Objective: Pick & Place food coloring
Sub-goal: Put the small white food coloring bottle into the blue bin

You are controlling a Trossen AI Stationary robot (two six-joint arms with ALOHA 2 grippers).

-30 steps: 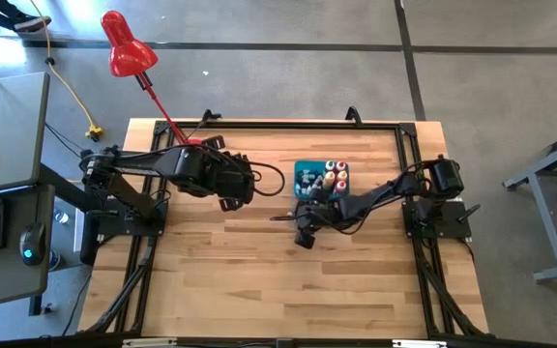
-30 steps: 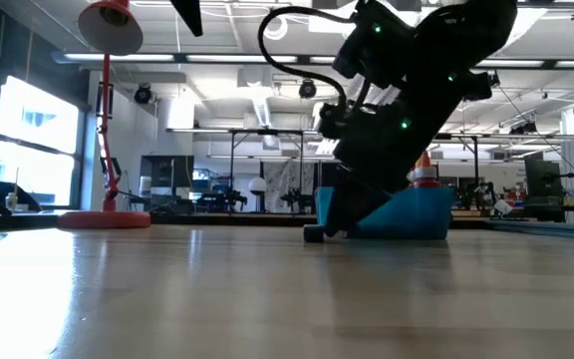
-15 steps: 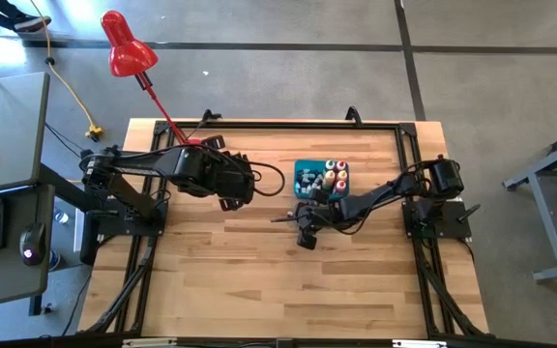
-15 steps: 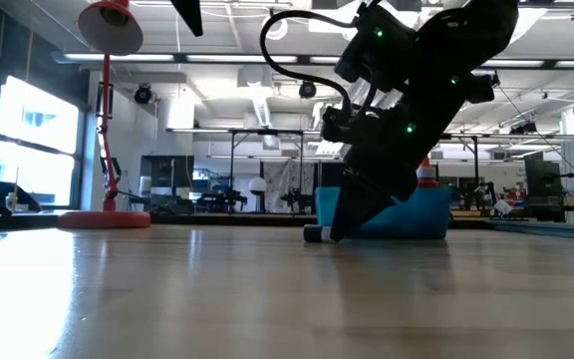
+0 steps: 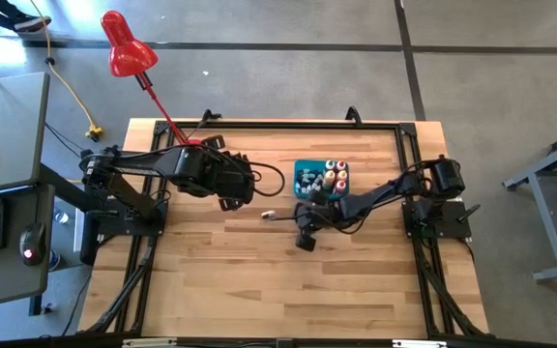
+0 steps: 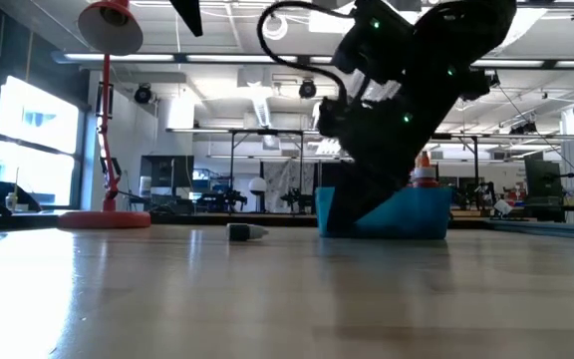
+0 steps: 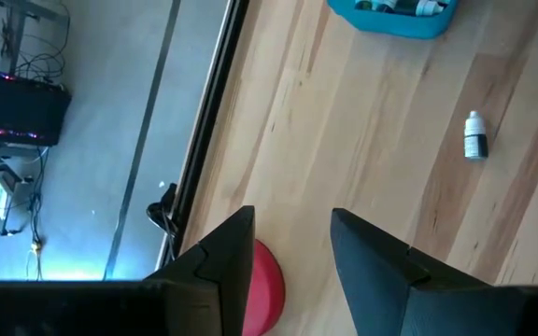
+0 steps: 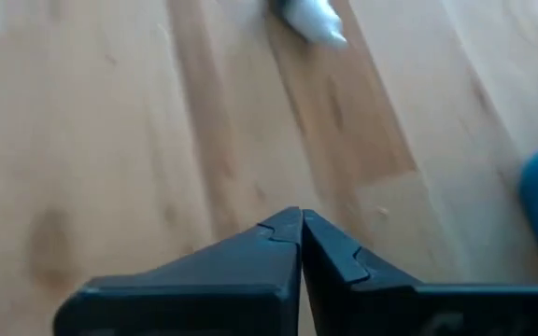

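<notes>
Since a second ago, a small grey-white bottle [image 5: 271,215] has shot out from under our right gripper [image 5: 305,230] and now lies on its side on the bare wood, toward the left of the blue bin [image 5: 302,168], while our jaws have snapped together on nothing. Seen from the right wrist, the fingertips [image 8: 288,227] meet with no gap, and the bottle [image 8: 314,16] rests well ahead of them.

We judge this a missed pinch. To retry well, we would open again, come down with the fingers straddling the bottle's body across its width, and close gently so it cannot squirt away.

Our left gripper [image 7: 292,245] waits over the left half of the table, jaws part open and holding nothing; its camera sees the stray bottle [image 7: 475,136] and the bin [image 7: 392,20].

The remaining food coloring [image 5: 332,178] stands packed in the bin near the table's far edge. A red lamp [image 5: 124,46] rises from its base at the far left corner. Nothing blocks the path between our right gripper and the bottle.
</notes>
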